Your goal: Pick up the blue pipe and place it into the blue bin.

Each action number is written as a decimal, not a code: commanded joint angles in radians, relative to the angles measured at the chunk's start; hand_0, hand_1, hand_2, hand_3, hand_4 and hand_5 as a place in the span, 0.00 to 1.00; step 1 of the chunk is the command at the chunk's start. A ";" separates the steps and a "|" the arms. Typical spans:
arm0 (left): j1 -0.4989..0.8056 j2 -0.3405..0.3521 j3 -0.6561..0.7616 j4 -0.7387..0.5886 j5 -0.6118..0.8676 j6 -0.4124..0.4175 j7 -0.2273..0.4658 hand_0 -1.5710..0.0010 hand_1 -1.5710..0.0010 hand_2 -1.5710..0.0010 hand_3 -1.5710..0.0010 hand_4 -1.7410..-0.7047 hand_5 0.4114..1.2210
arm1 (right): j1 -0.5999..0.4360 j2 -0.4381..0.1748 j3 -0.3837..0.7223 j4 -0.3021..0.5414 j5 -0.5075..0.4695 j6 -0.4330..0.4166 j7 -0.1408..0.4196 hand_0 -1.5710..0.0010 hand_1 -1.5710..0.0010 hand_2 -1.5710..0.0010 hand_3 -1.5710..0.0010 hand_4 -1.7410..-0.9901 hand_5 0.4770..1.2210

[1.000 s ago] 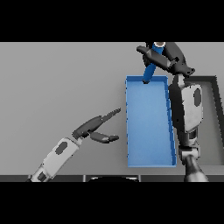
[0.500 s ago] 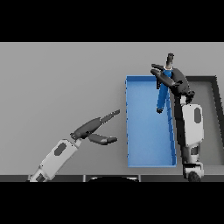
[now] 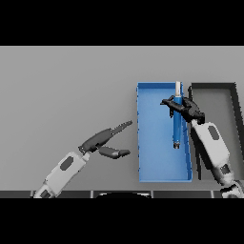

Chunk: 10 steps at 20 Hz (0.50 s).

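Right hand (image 3: 183,108) is clasping the blue pipe (image 3: 177,125) over the blue bin (image 3: 155,143), 3 o'clock side; releasing remains. Left hand (image 3: 102,140) is idling, fingers relaxed.

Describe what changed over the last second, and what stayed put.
The right robot hand carried the blue pipe from beyond the far end of the blue bin toward the robot; it now hangs over the bin's right side, lengthwise, still gripped. The bin, the dark tray and the open left robot hand stayed put.
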 commanded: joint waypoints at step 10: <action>0.003 -0.001 0.002 0.018 -0.008 0.004 -0.026 1.00 1.00 1.00 1.00 0.88 0.08 | -0.113 -0.206 0.351 -0.098 -0.147 0.002 0.000 0.90 0.92 0.93 0.96 0.73 0.58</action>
